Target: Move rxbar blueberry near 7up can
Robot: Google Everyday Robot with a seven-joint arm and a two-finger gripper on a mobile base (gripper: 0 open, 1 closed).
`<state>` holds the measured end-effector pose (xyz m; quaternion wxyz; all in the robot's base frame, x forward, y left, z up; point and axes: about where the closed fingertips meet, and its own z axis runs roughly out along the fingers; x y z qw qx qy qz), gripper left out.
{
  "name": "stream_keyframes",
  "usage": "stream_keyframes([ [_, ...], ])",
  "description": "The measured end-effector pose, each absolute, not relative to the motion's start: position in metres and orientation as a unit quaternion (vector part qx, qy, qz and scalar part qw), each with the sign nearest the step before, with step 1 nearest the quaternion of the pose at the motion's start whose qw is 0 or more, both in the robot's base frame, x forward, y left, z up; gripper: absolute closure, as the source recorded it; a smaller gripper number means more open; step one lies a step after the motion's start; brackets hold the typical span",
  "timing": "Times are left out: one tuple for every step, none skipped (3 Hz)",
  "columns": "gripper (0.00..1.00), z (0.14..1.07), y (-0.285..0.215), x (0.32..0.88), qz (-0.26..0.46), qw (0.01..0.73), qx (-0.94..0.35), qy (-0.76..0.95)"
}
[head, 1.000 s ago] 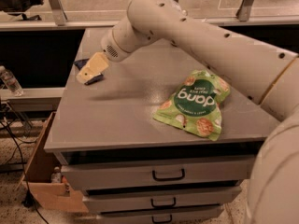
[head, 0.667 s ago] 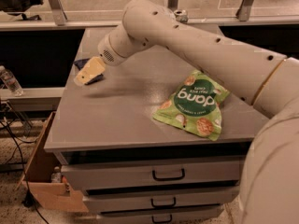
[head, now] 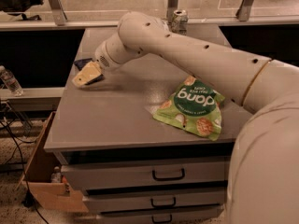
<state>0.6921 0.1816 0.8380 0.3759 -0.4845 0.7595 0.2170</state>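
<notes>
The rxbar blueberry (head: 82, 63) is a small dark navy wrapper lying near the table's left edge, mostly hidden behind my gripper. My gripper (head: 87, 76) hangs low over the table's left side, just in front of the bar and touching or nearly touching it. The 7up can (head: 179, 20) stands upright at the back of the table, right of centre, partly behind my arm. It is well away from the bar.
A large green "dang" chip bag (head: 191, 107) lies on the right front of the grey table (head: 117, 120). Drawers sit below the tabletop. A clear plastic bottle (head: 9, 80) stands on a ledge at the left, and a cardboard box (head: 39, 181) sits on the floor.
My arm has shifted a little to the left and lowered, bringing the gripper closer to the table surface by the dark bar. The bag and can have not moved.
</notes>
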Motion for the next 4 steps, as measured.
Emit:
stream_keyframes([
  [0.39, 0.836, 0.186, 0.696, 0.219, 0.380, -0.477, 0.761],
  [0.62, 0.837, 0.180, 0.697, 0.214, 0.382, -0.471, 0.766],
  [0.93, 0.844, 0.158, 0.692, 0.194, 0.386, -0.465, 0.773],
  [1.00, 0.862, 0.136, 0.682, 0.169, 0.391, -0.468, 0.774],
])
